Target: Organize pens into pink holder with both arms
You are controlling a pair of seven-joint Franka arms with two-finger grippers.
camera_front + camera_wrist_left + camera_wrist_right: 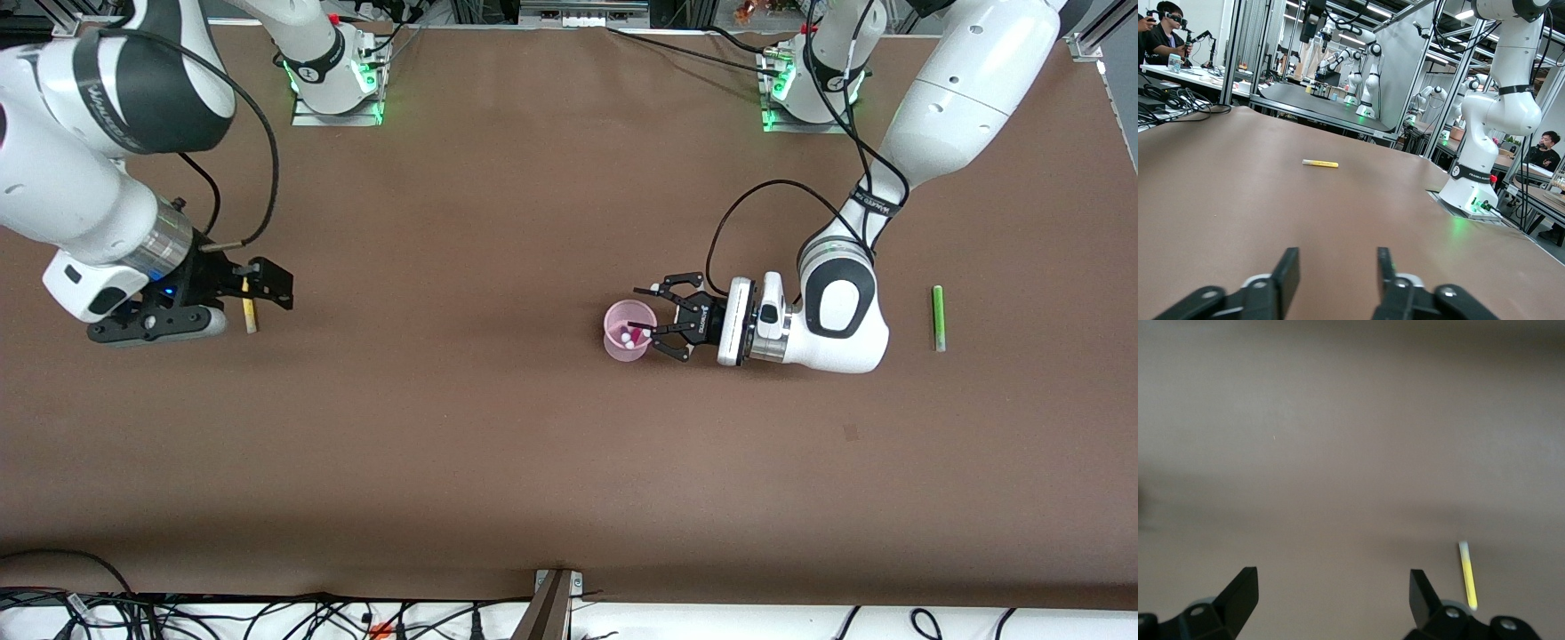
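The pink holder [628,332] stands mid-table, with pale pen tips and a magenta pen [630,336] showing inside it. My left gripper [648,310] hangs level over the holder's rim, open, with nothing between its fingers [1337,257]. A green pen [937,317] lies flat toward the left arm's end of the table. The yellow pen [250,313] lies flat toward the right arm's end. My right gripper [276,286] is high over the table just beside the yellow pen, open and empty [1331,577]. That pen [1467,575] lies outside one finger. It also shows far off in the left wrist view [1320,163].
Brown table cover [498,444] all round. The arm bases [338,80] stand along the edge farthest from the front camera. Cables hang along the nearest edge [267,613]. The right arm's base [1471,193] shows in the left wrist view.
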